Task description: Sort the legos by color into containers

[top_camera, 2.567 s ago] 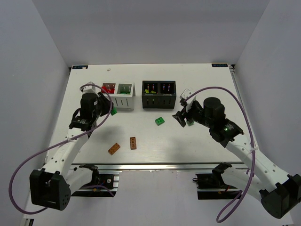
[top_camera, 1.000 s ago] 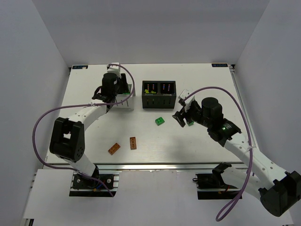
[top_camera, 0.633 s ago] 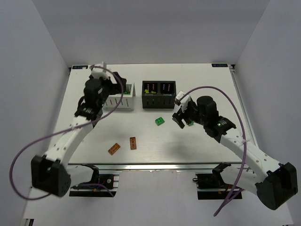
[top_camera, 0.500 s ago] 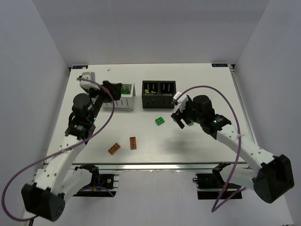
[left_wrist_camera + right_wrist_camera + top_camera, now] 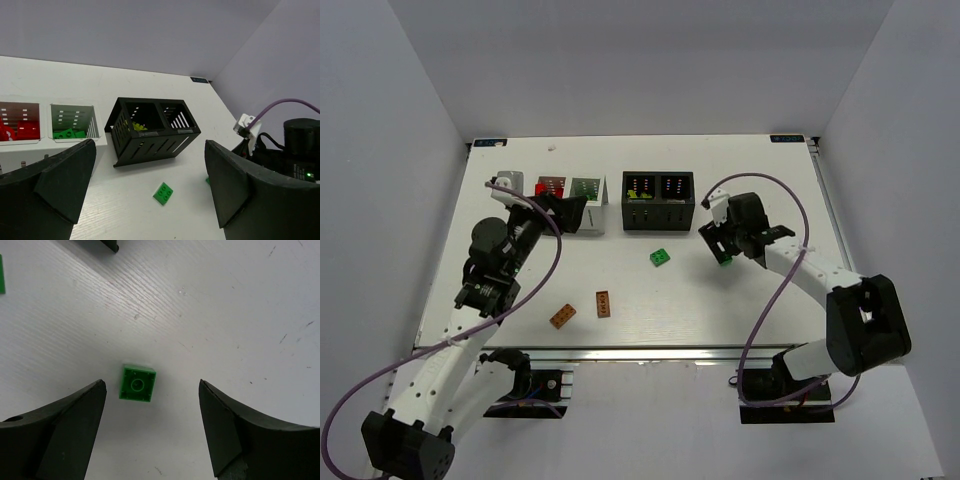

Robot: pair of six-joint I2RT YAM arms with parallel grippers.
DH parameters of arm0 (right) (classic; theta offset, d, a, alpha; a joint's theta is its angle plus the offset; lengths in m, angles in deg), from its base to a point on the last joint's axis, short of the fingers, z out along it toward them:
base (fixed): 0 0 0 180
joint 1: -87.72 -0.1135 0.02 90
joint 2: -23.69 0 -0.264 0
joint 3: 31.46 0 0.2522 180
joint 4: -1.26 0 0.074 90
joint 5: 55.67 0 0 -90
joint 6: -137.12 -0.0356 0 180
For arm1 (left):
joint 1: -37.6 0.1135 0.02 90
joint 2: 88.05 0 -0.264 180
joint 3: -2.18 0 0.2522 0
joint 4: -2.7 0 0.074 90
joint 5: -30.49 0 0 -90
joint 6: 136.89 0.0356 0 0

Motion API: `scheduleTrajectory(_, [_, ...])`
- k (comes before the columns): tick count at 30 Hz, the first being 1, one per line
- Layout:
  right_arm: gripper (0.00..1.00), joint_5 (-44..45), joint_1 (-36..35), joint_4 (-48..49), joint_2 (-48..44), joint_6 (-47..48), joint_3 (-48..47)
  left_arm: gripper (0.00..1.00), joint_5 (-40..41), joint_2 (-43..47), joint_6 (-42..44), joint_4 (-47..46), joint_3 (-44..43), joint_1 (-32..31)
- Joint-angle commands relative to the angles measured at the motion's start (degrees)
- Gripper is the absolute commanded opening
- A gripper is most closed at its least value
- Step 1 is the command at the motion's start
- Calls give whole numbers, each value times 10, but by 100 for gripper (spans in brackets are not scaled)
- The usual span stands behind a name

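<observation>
Right wrist view: your right gripper (image 5: 151, 385) has its jaws wide apart, a green lego (image 5: 137, 384) lying untouched on the counter (image 5: 225, 315) between them. Your left gripper (image 5: 149, 145) jaws gape empty; the white container (image 5: 99, 127) sits at 9 o'clock of the black container (image 5: 150, 131).

White box (image 5: 590, 215) holding red bricks (image 5: 22, 129) left, green bricks (image 5: 70, 133) right; black box (image 5: 658, 215) alongside, yellow-green brick (image 5: 137, 127) inside. Loose in front: green lego (image 5: 660, 257), smaller green lego (image 5: 137, 384), two brown-orange legos (image 5: 562, 316) (image 5: 603, 303).

A white table (image 5: 240, 300), faintly scratched and streaked, lies beneath the right claw (image 5: 150, 390). Pale grey walls (image 5: 640, 60) rise beyond it on three sides. A small black tag (image 5: 786, 138) sits beyond the claw, at the table's far edge.
</observation>
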Motion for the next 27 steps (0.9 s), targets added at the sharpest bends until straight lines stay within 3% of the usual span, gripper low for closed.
scheduleTrajectory(1, [79, -18, 18, -16, 20, -14, -31, 98, -19, 23, -7, -5, -2, -2])
scheduleTrajectory(18, [68, -44, 36, -29, 117, -9, -48, 98, -23, 17, -7, -7, -2, -3])
scheduleTrajectory(22, [58, -74, 38, -43, 126, -16, -55, 98, -23, 19, -6, -7, -2, -3])
scheduleTrajectory(24, [50, -79, 39, -52, 132, -19, -59, 98, -21, 22, -6, -5, -2, -3])
scheduleTrajectory(27, [29, -88, 40, -67, 132, -20, -66, 98, -19, 24, -4, -5, -3, -3])
